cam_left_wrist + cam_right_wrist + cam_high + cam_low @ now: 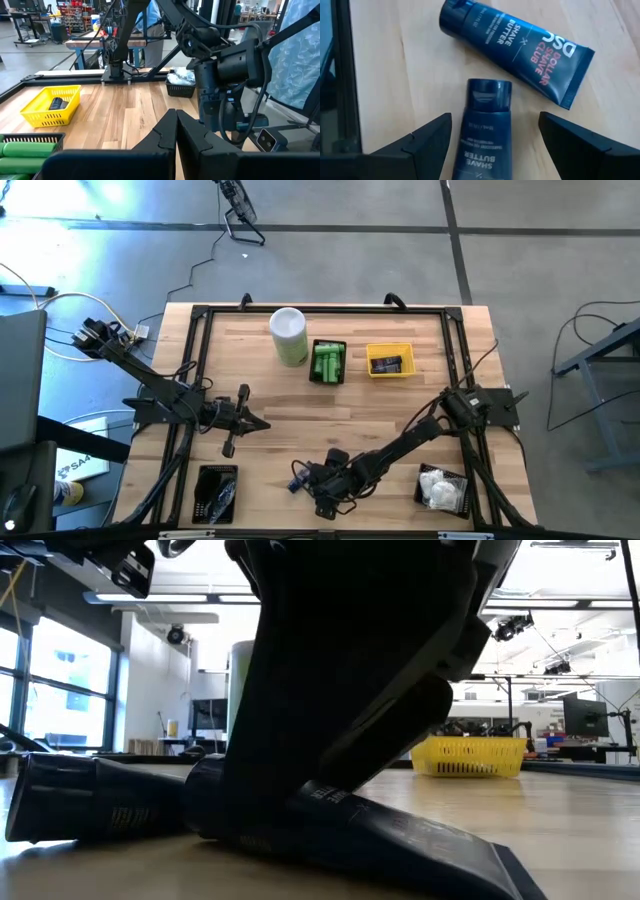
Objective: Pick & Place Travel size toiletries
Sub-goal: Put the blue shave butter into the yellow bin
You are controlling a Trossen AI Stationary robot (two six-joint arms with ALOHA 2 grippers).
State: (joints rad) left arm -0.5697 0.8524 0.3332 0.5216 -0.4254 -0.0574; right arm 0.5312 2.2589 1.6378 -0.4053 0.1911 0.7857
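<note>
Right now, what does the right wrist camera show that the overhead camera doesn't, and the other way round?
Only the right wrist view shows two navy tubes: the near tube lies between the open right gripper, the far tube beyond, labelled shave butter. Only the high view shows the green bottles, yellow basket, white canister and the waiting left gripper, shut. Both show the wooden table.

2 dark navy tubes (517,42) lie on the wooden table (400,405), the second tube (485,135) beside the first. 4 mesh baskets stand on it: 1 yellow basket (390,361), 1 black basket with green bottles (328,363), 1 black basket with white packets (441,486), 1 black basket with dark pieces (216,492). 1 white-and-green canister (289,336) stands there. 2 robot arms work over the table.
</note>
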